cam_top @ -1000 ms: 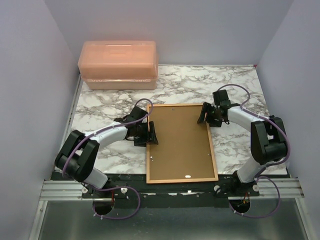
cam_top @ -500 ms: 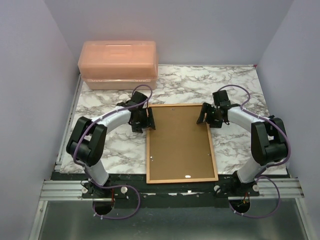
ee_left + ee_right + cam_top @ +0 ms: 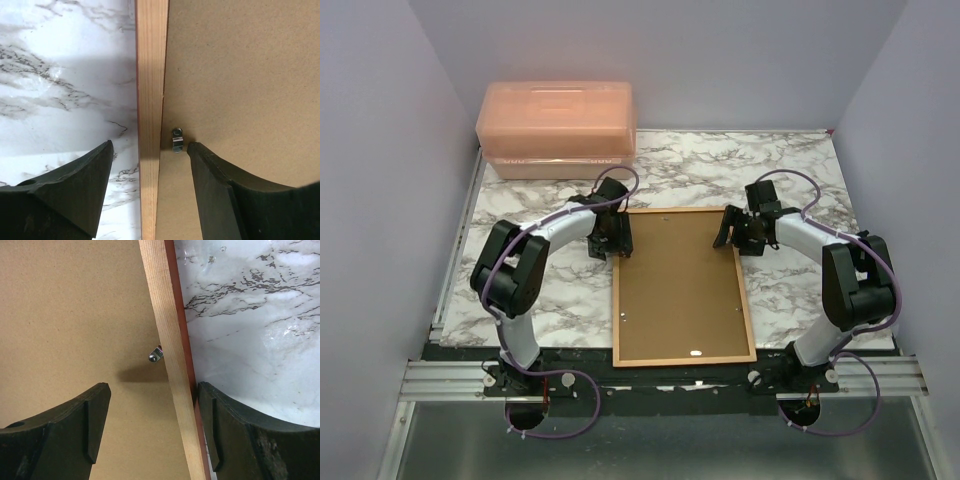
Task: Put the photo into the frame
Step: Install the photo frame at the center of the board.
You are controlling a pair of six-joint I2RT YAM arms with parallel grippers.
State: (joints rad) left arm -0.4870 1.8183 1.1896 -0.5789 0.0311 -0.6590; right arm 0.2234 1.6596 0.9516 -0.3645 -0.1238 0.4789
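The frame lies back-up at the bench's near edge, with the brown backing board inside. The left gripper and right gripper are open, each straddling a side rail near the frame's far corners.

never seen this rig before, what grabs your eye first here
A big wooden frame lies face down mid-table, its brown backing board filling it. The left end effector and right end effector each straddle a side rail near the far corners, jaws open. A translucent orange box sits at the far left.
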